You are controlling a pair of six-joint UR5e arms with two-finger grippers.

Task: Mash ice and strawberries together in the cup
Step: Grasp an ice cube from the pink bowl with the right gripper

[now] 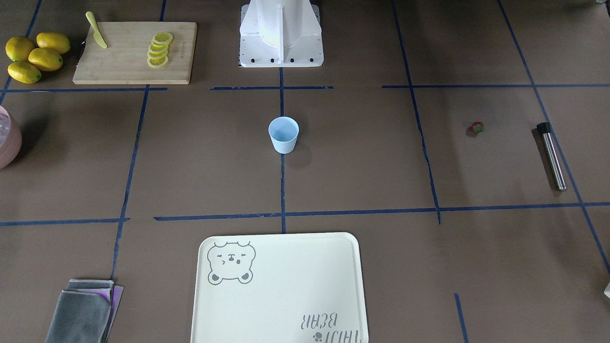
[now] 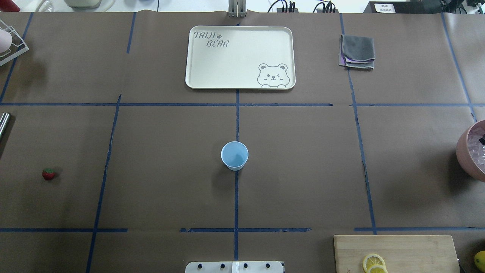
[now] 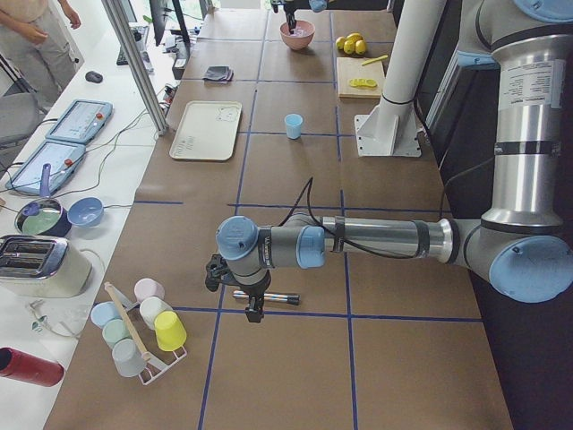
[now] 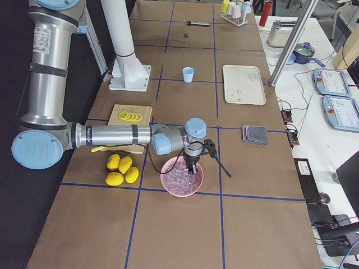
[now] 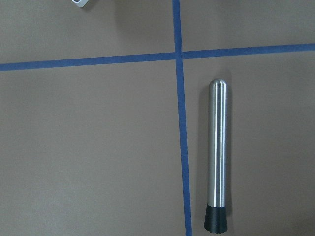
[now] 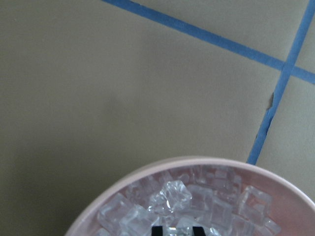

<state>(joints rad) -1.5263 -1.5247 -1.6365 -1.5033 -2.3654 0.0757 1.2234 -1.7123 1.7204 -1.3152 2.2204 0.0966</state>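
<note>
The light blue cup (image 1: 283, 135) stands upright and holds nothing at the table's centre, and it also shows in the overhead view (image 2: 234, 155). One small red strawberry (image 1: 477, 127) lies on the robot's left side. Clear ice cubes (image 6: 170, 199) fill a pink bowl (image 6: 275, 179) on the robot's right. My right gripper (image 6: 177, 231) is down in that bowl, its two dark tips close together with a cube between them. My left gripper (image 3: 253, 309) hangs over a steel muddler (image 5: 217, 157); I cannot tell whether it is open or shut.
A cream bear tray (image 1: 281, 290) and folded grey cloths (image 1: 86, 312) lie on the far side. A cutting board (image 1: 136, 52) carries lemon slices and a yellow knife, with whole lemons (image 1: 33, 57) beside it. A rack of cups (image 3: 139, 327) stands at the left end.
</note>
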